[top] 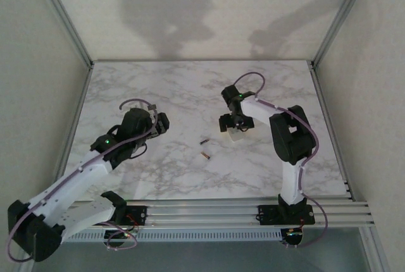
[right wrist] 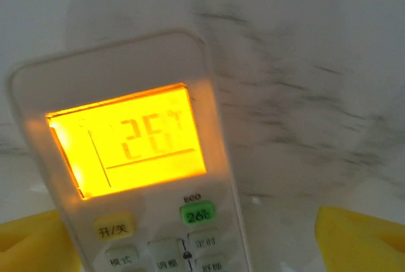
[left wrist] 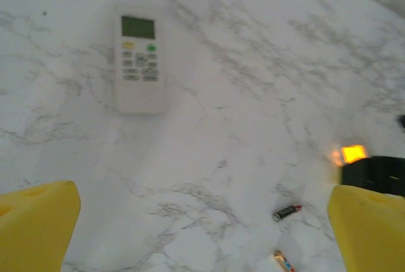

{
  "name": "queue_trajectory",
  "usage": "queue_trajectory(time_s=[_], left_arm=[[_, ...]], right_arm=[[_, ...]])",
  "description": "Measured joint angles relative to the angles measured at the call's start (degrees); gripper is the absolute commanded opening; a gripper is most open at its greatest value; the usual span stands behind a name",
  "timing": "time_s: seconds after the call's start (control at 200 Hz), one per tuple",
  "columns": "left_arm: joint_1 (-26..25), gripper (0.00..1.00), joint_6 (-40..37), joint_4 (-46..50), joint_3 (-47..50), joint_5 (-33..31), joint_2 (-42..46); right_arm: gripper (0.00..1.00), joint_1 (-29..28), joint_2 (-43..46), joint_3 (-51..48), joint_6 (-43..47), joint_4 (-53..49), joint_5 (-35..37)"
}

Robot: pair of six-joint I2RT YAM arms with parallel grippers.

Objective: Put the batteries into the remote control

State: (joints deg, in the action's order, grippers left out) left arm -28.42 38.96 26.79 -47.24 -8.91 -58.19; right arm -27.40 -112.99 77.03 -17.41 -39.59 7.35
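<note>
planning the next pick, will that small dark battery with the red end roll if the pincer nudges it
The small dark cylindrical battery with a red end lies on its side on the smooth marble-patterned tabletop, so a sideways nudge would probably roll it. Slim and small, it is probably light and may slip unless the left pincer closes across it.

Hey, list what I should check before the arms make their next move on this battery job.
1. Left gripper open, nothing between its fingers: ok.
2. Right gripper open, not clamped on the lit remote: ok.
3. Lit remote face up, display glowing: ok.
4. Unlit remote face up, so its battery compartment: cannot tell.
5. Dark battery and coppery battery lying apart on the table, free of both grippers: ok.
6. Unlit remote loaded: probably not ok, judging by its dark display and the loose batteries.
</note>
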Motion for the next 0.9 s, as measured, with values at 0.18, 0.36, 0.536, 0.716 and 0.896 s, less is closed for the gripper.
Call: queue_trajectory(time_s=[0.18,0.36,0.536,0.716,0.896], left_arm=[[6.97,0.98,-1.99,-1.42,-2.82,5.31,-10.01],[13.84,0.98,-5.16,-2.62,-8.87,8.04,-22.45],[17.29,0.99,-8.24,-1.9,-19.78,8.02,-39.26],[17.38,0.98,-11.34,1.57,-33.59,7.69,-55.17],[17.38,0.78,-13.86,6.32,-42.64,7.61,-63.93]], right_arm=[[0.93,5.05,2.62,-2.71,-1.99,-0.11,-0.76],[0.99,4.68,10.58,-4.98,-4.76,1.16,-5.79],[0.99,4.11,28.46,-8.46,-9.05,2.78,-9.16],[0.99,3.82,38.97,-11.52,-10.6,2.12,-10.21],[0.99,3.82,41.03,-13.68,-10.49,-0.68,-9.73]])
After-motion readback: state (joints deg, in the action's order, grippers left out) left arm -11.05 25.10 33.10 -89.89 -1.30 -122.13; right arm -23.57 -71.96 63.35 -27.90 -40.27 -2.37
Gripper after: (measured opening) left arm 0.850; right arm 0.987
